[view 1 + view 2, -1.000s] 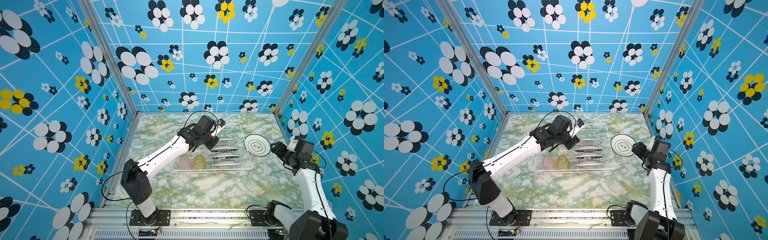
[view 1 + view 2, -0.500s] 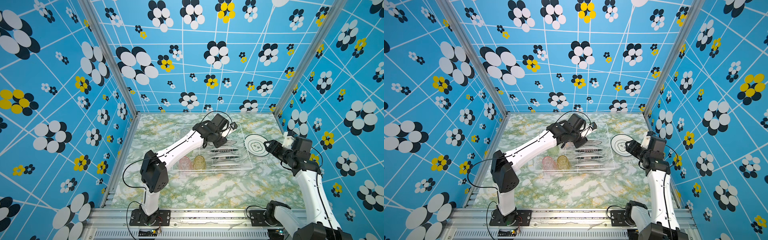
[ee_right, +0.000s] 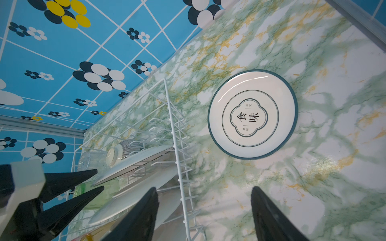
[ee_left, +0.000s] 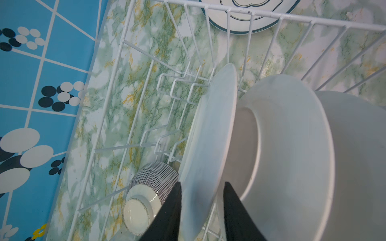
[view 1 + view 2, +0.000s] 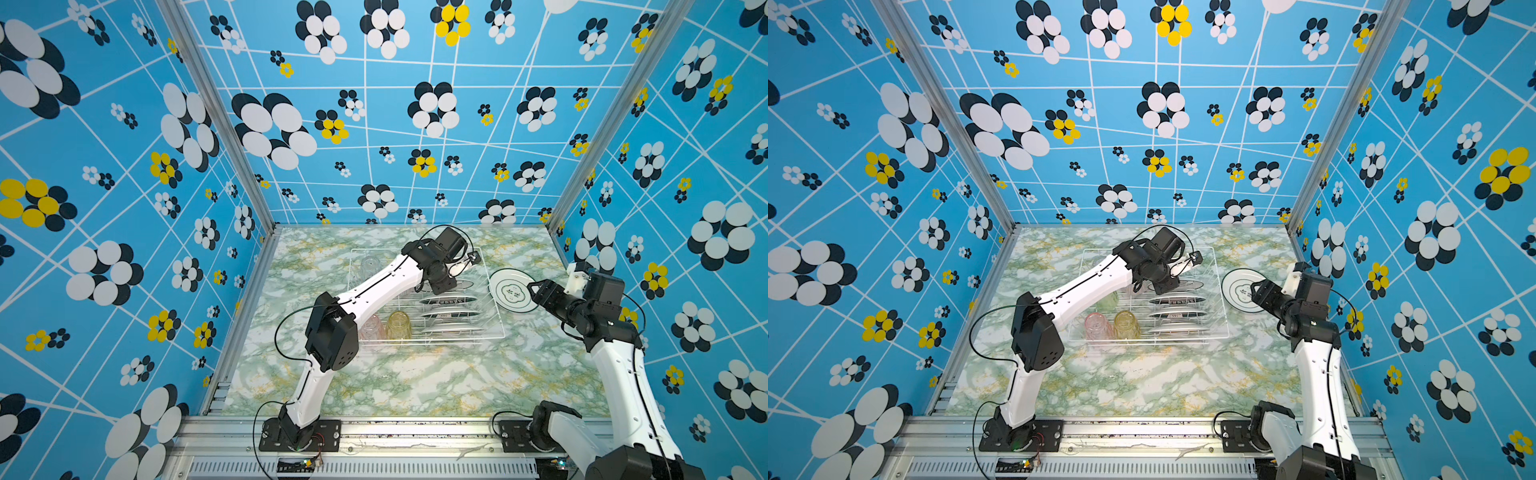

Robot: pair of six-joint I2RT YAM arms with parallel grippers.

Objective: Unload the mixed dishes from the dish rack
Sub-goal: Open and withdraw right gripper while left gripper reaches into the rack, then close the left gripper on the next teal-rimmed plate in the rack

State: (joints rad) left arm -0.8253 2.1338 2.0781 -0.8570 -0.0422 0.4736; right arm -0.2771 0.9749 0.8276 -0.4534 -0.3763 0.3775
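Status: my left gripper (image 4: 201,185) straddles the rim of an upright plate (image 4: 208,135) in the dish rack (image 4: 279,17). It's an edge grip, since the rack's prongs (image 4: 177,83) hold it vertical. Can't tell if I've clamped. Left wrist view shows that straddle; top views hide it but show the amber tumbler (image 5: 399,326) racked. Meanwhile my right gripper (image 3: 204,187) is spread, empty, near the unloaded plate (image 3: 252,114) lying flat on the table (image 3: 313,177).

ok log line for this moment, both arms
left gripper astride racked plate rim, grip unclear | right gripper open, empty, above table | unloaded plate flat beside dish rack
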